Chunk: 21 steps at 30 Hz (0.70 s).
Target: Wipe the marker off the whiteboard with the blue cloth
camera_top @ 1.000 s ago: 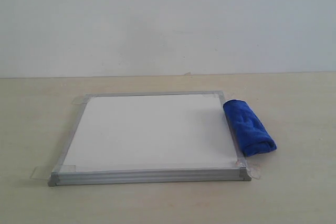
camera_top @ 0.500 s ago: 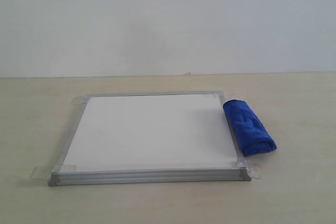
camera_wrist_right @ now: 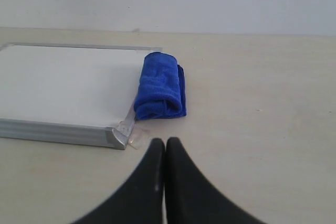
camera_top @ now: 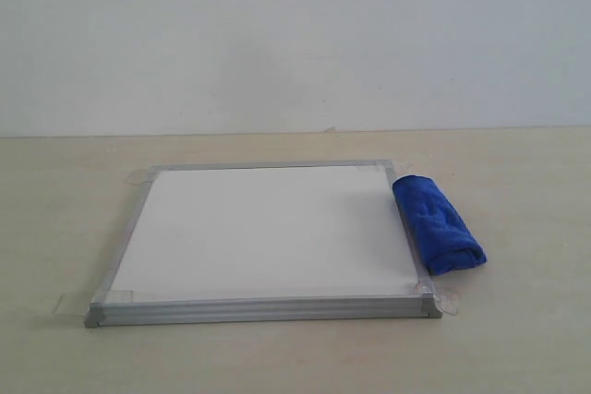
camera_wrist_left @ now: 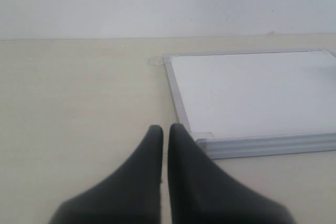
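Open tabletop [camera_top: 517, 348] rings the whiteboard [camera_top: 268, 232]; blue cloth [camera_top: 437, 223] flanks it

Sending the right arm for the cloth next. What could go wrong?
1. The right gripper has its jaws shut; lowered like that, it would likely shove the blue cloth instead of gripping it.
2. The cloth lies against the frame of the whiteboard, so a grasp may catch the frame.
3. No marker lines show on the board, so where to wipe is unclear.

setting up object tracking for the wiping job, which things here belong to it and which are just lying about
For the job: whiteboard, no marker lines visible; blue cloth along one edge; right gripper and left gripper, both shut.
Just there: tape tabs at the board's corners; table; wall.
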{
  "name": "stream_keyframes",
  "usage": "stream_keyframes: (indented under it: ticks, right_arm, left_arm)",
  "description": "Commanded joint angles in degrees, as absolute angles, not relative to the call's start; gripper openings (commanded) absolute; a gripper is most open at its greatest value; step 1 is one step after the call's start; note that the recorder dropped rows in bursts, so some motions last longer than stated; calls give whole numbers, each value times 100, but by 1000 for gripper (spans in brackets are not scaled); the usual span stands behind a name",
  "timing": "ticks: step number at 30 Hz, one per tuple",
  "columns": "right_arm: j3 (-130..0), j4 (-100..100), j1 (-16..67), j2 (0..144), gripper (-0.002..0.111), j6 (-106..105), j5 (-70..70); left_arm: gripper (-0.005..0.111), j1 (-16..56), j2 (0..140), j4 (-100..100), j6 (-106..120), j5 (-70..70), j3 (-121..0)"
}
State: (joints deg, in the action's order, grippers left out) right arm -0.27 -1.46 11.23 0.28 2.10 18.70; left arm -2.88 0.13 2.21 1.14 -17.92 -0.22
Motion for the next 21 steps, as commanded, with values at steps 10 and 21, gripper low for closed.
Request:
stream_keyframes:
  ticks: [10, 21]
  right_arm:
    - [0, -118, -281, 0, 0, 240, 1870]
    - [0, -106, -281, 0, 0, 240, 1870]
  left_arm:
    - [4, -277, 0, 233, 85, -1759, 0]
    - [4, -277, 0, 233, 85, -1759, 0]
